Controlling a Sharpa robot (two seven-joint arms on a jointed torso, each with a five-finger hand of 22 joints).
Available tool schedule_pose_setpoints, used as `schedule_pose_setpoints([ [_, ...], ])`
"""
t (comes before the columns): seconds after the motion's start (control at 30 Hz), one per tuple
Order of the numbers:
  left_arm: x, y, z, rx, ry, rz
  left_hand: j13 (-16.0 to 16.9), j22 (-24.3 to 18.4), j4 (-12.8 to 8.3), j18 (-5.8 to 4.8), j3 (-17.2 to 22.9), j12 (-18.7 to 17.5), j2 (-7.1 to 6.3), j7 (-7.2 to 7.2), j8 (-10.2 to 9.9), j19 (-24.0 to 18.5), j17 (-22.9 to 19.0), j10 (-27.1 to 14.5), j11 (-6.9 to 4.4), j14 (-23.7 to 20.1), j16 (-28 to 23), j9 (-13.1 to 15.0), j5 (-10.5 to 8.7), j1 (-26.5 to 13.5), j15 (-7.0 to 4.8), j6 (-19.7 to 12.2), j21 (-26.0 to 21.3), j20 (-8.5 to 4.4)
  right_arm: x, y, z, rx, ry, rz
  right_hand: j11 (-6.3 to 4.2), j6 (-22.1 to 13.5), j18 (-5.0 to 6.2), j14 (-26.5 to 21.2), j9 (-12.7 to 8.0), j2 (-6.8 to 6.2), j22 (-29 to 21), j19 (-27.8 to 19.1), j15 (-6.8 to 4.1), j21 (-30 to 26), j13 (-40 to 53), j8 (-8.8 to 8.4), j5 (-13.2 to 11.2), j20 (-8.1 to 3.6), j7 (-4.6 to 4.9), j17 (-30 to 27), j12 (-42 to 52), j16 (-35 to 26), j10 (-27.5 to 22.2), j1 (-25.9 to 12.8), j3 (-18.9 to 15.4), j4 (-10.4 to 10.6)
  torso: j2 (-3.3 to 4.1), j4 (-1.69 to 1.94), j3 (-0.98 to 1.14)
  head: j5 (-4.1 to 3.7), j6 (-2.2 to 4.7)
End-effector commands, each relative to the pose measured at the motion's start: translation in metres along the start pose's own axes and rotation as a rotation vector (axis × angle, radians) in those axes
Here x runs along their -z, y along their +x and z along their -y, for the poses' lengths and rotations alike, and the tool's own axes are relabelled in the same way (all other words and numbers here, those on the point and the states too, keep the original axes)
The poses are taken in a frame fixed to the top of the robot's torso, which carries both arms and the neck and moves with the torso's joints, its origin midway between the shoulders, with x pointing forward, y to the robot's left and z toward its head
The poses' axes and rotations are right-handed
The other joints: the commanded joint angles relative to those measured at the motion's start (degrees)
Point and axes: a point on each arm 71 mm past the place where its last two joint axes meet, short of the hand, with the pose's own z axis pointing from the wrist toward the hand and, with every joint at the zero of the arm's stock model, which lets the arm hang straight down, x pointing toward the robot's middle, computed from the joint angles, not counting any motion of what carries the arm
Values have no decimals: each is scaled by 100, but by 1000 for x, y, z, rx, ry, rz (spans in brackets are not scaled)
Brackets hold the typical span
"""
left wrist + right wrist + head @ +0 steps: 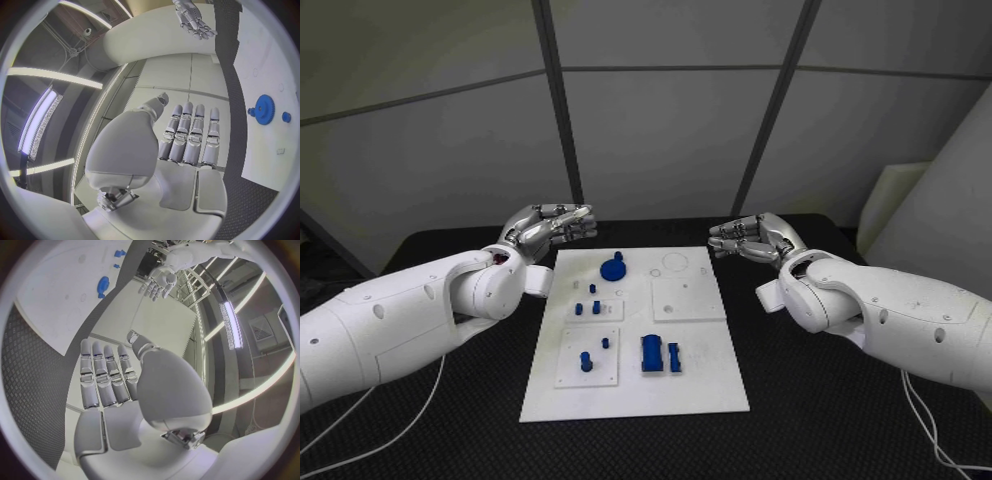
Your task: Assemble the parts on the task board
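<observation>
The white task board (697,385) lies in the middle of the black table. A blue gear (613,268) stands near its far edge, small blue pegs (590,305) sit left of centre, and a blue block (652,354) with a smaller piece (675,357) lies nearer me. My left hand (554,226) hovers past the board's far left corner, fingers apart, holding nothing. My right hand (750,238) hovers past the far right corner, also empty with fingers apart. The gear (265,109) and board (275,150) appear in the left wrist view beyond my flat fingers (190,132). The right wrist view shows the gear (102,286).
A square white inset plate (687,298) with small holes sits on the board's right half, and a circular recess (676,264) lies near the far edge. Black table (834,420) surrounds the board. Grey wall panels stand behind the table.
</observation>
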Motion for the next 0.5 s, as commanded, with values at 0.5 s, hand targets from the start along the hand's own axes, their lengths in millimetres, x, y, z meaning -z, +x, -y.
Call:
schedule_pose_setpoints([
  [0.5, -7, -5, -13, 16, 33, 152, -362, -1386, -173, -297, -1082, -662, 678, -382, -423, -2073, -1275, -2694, -733, -2647, -377, -384, -544, -2853, -686, -2384, -617, -530, -24, 8, 10, -192, 3, 27, -374, -2243, -278, -2228, -377, 466, -2294, -2173, -298, -350, -1186, -355, -455, -334, -407, -1205, -497, -479, -2114, -3096, -787, -323, -149, -4, 23, 83, 223],
])
